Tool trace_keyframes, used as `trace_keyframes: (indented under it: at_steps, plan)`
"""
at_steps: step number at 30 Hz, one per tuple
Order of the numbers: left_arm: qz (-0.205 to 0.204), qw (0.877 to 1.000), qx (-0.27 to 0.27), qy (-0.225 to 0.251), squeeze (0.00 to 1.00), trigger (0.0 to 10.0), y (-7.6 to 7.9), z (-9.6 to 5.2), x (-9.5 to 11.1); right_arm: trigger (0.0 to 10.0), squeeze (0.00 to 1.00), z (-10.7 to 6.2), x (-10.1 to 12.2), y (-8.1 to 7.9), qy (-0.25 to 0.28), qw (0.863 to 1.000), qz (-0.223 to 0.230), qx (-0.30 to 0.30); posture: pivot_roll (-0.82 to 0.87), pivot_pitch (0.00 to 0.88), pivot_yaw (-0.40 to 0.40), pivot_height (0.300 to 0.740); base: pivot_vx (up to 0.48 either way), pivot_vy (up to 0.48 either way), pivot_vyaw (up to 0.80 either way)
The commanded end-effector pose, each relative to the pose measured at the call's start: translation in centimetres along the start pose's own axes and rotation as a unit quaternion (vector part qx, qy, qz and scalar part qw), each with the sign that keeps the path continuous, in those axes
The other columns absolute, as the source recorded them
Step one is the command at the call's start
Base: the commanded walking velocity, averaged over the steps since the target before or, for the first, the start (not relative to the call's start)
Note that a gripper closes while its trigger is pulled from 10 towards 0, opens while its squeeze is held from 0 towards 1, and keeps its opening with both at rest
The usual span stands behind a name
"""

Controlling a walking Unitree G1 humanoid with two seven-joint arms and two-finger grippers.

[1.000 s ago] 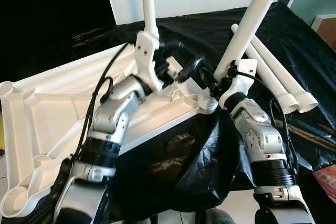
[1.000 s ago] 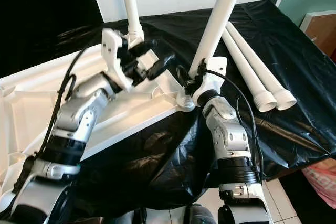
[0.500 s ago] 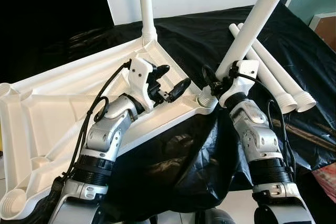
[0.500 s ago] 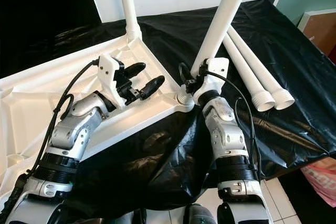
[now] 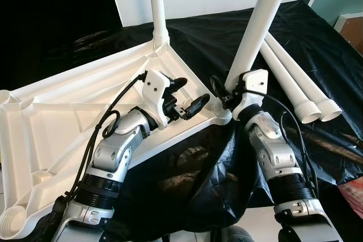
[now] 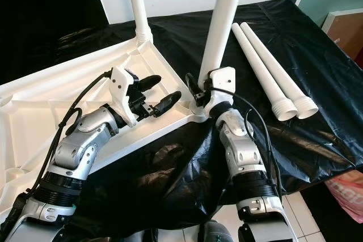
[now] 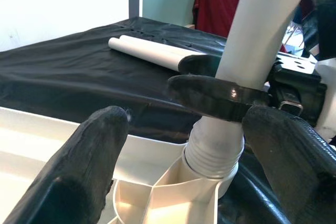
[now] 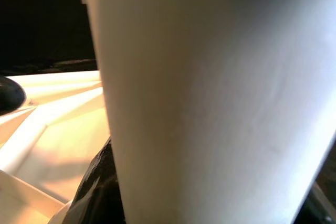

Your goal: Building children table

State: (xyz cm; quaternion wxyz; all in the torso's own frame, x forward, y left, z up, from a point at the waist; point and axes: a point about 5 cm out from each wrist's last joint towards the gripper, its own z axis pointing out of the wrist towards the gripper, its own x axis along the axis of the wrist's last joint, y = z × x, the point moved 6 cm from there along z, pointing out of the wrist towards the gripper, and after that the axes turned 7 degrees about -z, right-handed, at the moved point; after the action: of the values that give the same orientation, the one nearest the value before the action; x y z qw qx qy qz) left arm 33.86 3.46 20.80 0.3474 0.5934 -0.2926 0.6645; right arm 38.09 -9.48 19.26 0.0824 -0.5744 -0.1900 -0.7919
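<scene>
Two loose legs (image 5: 295, 86) on black sheeting (image 5: 340, 66)

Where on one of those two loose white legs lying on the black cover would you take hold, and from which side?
Probably mid-shaft on the nearer loose leg, coming down from above with the fingers straddling it across its width. It lies flat on the black cover with a second leg close alongside, so a sideways approach looks crowded. The flared threaded end is wider and ridged, likely a poorer grip.
</scene>
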Motion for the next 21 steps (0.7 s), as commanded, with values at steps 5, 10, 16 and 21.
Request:
trace_keyframes:
  at_steps: [5,10,16,21]
  plan:
    - [0.003,1.0,-0.02,-0.011,0.0,10.0,0.7,-0.3,-0.2,10.0,0.0,-1.3,-3.2,-1.0,-0.05,0.999,-0.012,0.018,-0.02,0.153,0.022,0.74,0.0,0.0,0.0]
    - [0.003,1.0,-0.021,-0.014,0.0,10.0,0.8,-0.4,-0.1,10.0,0.0,-1.5,-3.5,-1.4,-0.049,0.998,-0.034,0.027,-0.02,0.151,0.025,0.74,0.0,0.0,0.0]
    - [0.003,1.0,-0.024,-0.016,0.0,10.0,0.9,-0.5,-0.1,10.0,0.0,-1.5,-4.2,-1.7,-0.051,0.997,-0.052,0.035,-0.02,0.145,0.033,0.74,0.0,0.0,0.0]
    - [0.003,1.0,-0.025,-0.018,0.0,10.0,1.0,-0.5,0.0,10.0,0.0,-1.4,-4.5,-1.6,-0.057,0.996,-0.051,0.035,-0.01,0.143,0.033,0.74,0.0,0.0,0.0]
